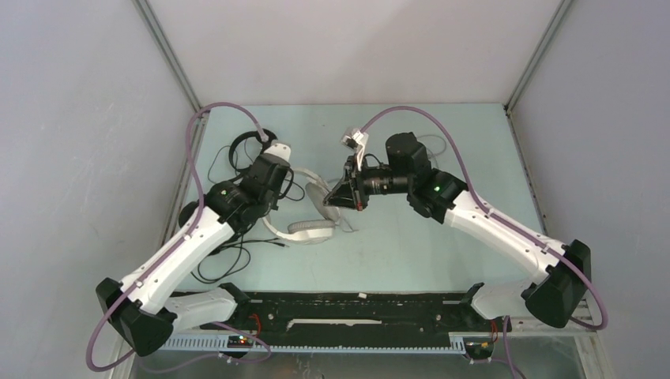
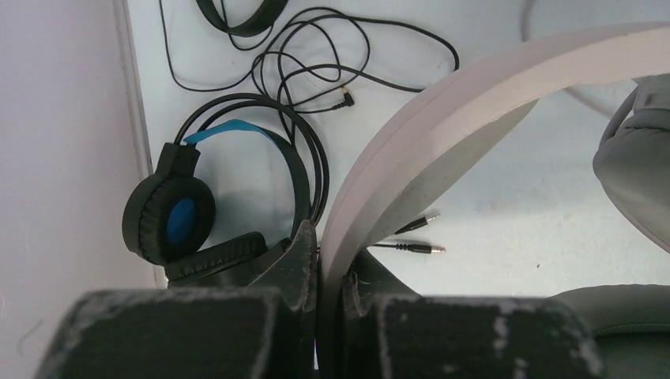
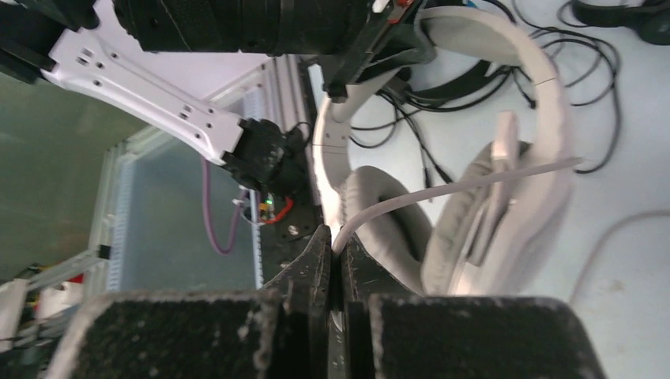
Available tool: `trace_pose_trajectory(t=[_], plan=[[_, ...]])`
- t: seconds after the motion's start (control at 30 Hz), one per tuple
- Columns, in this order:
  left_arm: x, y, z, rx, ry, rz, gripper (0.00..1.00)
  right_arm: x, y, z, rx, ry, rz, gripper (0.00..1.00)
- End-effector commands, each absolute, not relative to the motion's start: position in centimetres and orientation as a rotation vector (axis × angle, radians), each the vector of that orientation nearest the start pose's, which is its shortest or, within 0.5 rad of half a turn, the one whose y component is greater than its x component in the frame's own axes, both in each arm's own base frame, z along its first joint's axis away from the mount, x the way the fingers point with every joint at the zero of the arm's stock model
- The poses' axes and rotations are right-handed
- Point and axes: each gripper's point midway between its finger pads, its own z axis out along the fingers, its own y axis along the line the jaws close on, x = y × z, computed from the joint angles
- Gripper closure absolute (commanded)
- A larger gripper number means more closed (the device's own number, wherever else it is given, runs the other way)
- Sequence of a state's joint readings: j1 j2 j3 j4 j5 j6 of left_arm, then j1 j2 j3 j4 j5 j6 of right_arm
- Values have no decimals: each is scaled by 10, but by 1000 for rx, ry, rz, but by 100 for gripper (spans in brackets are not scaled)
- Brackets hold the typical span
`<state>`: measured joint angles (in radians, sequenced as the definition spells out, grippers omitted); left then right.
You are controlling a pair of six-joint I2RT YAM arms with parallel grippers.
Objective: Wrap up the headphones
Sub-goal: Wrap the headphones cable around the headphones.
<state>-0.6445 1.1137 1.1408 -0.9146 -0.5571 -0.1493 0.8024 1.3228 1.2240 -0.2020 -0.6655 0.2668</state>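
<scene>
Wrapping the white headset (image 1: pixel 312 229)
Left claw (image 2: pixel 330 260) grips headband (image 2: pixel 442 118); right claw (image 3: pixel 338 253) pinches cable (image 3: pixel 442 189); keep cable taut while looping.

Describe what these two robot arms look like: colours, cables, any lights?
The left arm and right arm both have smooth white shells with bulky black joints. A purple cable loops along each, and a small green light glows near each wrist. The left gripper and right gripper have black wedge-shaped fingers, scuffed whitish along their edges.
</scene>
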Motion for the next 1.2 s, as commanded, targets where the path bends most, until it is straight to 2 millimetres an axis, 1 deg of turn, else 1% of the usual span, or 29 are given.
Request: trace_pose_trajectory(t=[0.0,0.13,0.3,0.4,0.57,0.67,0.77,0.9,1.1,1.17], plan=[[272,-74,238,81,2167,254,100,168,383,347,-989,1629,1530,94],[274,-74,250,-16,2116,167,100,174,394,344,-950,1639,1552,88],[275,-64,266,-159,2043,111,100,182,405,334,-926,1657,1520,81],[276,-61,274,-223,1997,74,100,183,410,332,-927,1651,1528,78],[277,-58,280,-288,1960,49,100,173,422,335,-947,1614,1578,78],[278,-58,284,-327,1938,17,100,168,430,334,-966,1587,1579,78],[279,-59,288,-361,1920,-21,100,170,434,328,-959,1597,1530,79],[279,-56,294,-402,1909,-36,100,174,433,322,-970,1596,1423,79],[283,-58,313,-419,1889,-67,100,177,430,307,-1000,1490,1234,79],[284,-58,322,-425,1874,-79,100,177,428,307,-998,1444,1189,77]])
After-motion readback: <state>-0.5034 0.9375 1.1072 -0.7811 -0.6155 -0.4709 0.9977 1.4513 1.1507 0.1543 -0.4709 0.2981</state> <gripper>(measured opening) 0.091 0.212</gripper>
